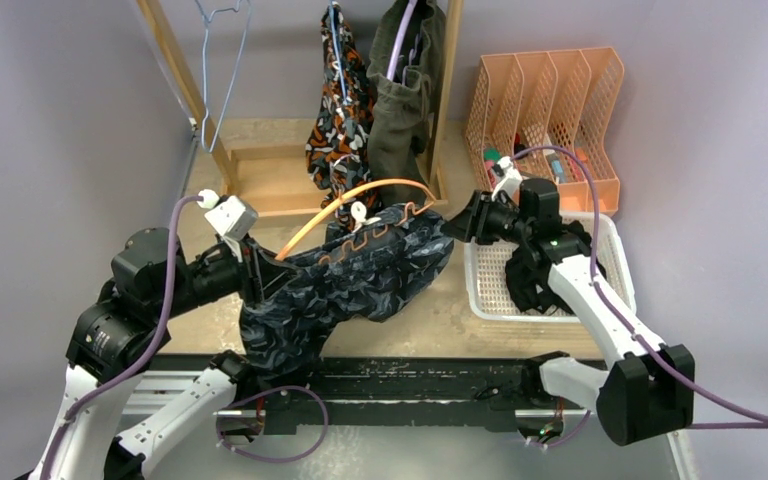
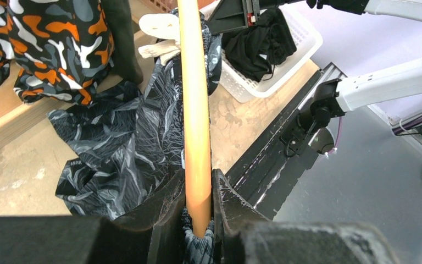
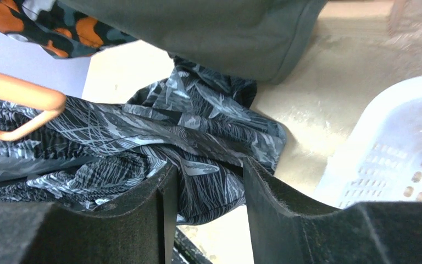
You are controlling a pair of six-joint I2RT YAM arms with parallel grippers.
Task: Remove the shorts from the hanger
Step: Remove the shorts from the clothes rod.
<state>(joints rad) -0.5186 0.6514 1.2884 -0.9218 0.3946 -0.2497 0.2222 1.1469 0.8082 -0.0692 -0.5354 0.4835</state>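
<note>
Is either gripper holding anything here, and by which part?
The left gripper is clamped on the orange hanger near one end of its bar. The right gripper stands open around a fold of the navy printed shorts, gripping nothing.

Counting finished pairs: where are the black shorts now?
In the left wrist view, the black shorts lie in the white basket at the robot's right, beyond the navy printed shorts.

The table (image 1: 456, 298) bears navy printed shorts (image 1: 350, 285) and a white basket (image 1: 482, 280).
</note>
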